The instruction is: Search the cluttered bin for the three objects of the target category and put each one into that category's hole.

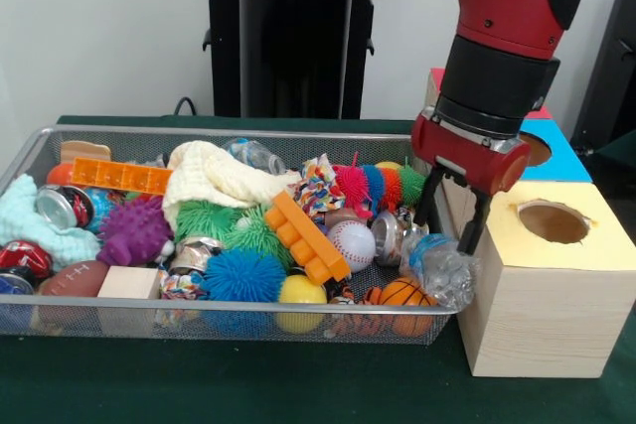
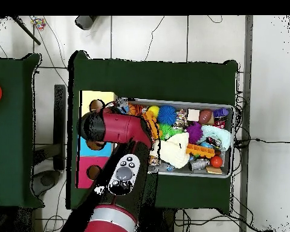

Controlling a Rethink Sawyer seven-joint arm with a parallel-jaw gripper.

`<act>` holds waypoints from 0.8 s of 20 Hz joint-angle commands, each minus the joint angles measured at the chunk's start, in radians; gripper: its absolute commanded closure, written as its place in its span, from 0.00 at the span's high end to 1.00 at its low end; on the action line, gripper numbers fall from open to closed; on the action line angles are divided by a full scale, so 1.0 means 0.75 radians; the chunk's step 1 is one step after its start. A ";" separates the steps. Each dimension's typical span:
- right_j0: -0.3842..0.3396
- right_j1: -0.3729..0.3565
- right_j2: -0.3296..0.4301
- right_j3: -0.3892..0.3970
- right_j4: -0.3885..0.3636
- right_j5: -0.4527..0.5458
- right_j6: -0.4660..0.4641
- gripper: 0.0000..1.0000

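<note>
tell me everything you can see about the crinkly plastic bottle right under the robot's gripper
The plastic bottle is small, see-through and badly crumpled, with a patch of blue label showing through its wrinkles. It lies at the bin's end nearest the wooden box, bulging over the wire rim there. The gripper hangs directly above it, open, black fingers pointing down with the tips at the bottle's top. An orange mini basketball sits against its lower side. In the overhead view the arm hides it.
</note>
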 commanded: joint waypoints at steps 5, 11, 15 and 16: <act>0.010 0.108 0.054 -0.029 0.089 0.074 0.234 1.00; -0.033 0.107 0.082 -0.009 0.075 0.011 0.177 1.00; -0.061 0.073 0.110 0.048 0.055 -0.033 0.141 1.00; -0.081 0.069 0.119 0.057 0.046 -0.044 0.124 1.00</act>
